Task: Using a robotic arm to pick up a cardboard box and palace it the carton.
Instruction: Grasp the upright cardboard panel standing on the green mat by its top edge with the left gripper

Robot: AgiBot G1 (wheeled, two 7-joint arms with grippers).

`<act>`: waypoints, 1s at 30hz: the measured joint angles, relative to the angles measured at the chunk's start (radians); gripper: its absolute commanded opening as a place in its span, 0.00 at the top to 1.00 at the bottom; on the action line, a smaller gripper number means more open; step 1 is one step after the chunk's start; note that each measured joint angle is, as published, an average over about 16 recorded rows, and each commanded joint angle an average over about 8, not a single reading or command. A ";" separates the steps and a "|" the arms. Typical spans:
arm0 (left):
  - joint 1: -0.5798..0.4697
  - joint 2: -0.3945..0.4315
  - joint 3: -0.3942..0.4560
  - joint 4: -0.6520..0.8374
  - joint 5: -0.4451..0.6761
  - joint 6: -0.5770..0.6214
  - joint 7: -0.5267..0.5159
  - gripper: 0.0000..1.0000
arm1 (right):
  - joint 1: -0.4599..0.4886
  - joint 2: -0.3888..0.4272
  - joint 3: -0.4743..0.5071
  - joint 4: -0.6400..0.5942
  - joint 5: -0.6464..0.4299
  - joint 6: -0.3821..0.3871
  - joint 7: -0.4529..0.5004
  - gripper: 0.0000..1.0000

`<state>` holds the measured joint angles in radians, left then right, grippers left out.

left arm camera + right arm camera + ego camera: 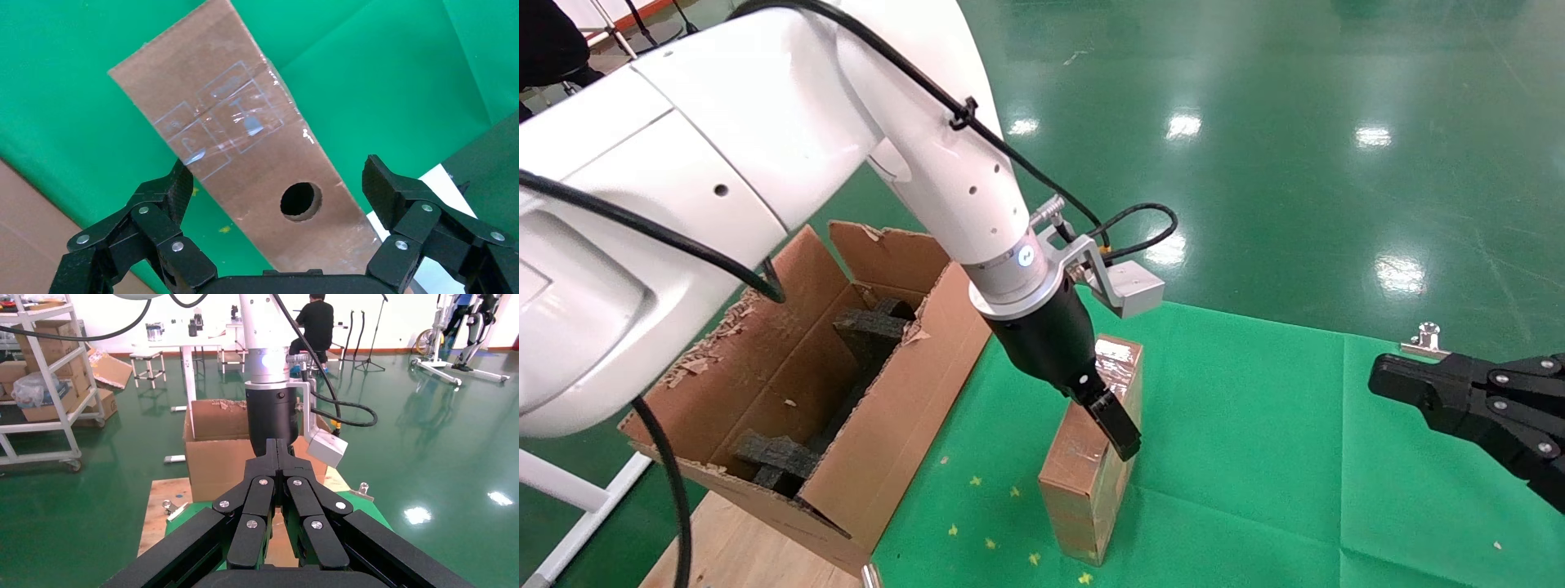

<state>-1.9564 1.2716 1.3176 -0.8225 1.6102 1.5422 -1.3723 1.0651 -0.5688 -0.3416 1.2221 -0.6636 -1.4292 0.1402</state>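
The cardboard box (1091, 482) stands on a narrow edge on the green mat, its taped top face up. The robotic arm is my left arm; its gripper (1106, 412) is down over the box's top. In the left wrist view this gripper (276, 177) is open, its fingers straddling the narrow face (245, 135) with the round hole (301, 200), not closed on it. The carton (903, 392) stands open to the left of the box, black foam blocks (870, 331) inside. My right gripper (1385, 380) is shut and empty at the far right (276, 447).
The green mat (1254, 457) covers the table. The carton rests on a wooden board (740, 539). A metal clamp (1426, 336) sits at the mat's far right edge. The right wrist view shows the carton (214, 459) behind the left arm (272, 416).
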 measured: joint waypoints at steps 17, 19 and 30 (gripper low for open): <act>0.000 -0.003 -0.003 -0.002 0.000 -0.001 -0.002 1.00 | 0.000 0.000 0.000 0.000 0.000 0.000 0.000 0.00; 0.000 -0.004 -0.004 -0.003 0.000 -0.002 -0.002 1.00 | 0.000 0.000 0.000 0.000 0.000 0.000 0.000 0.00; 0.000 -0.005 -0.005 -0.004 0.000 -0.003 -0.003 1.00 | 0.000 0.000 0.000 0.000 0.000 0.000 0.000 0.00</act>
<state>-1.9564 1.2661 1.3124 -0.8261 1.6097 1.5393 -1.3756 1.0650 -0.5688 -0.3415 1.2221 -0.6635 -1.4291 0.1402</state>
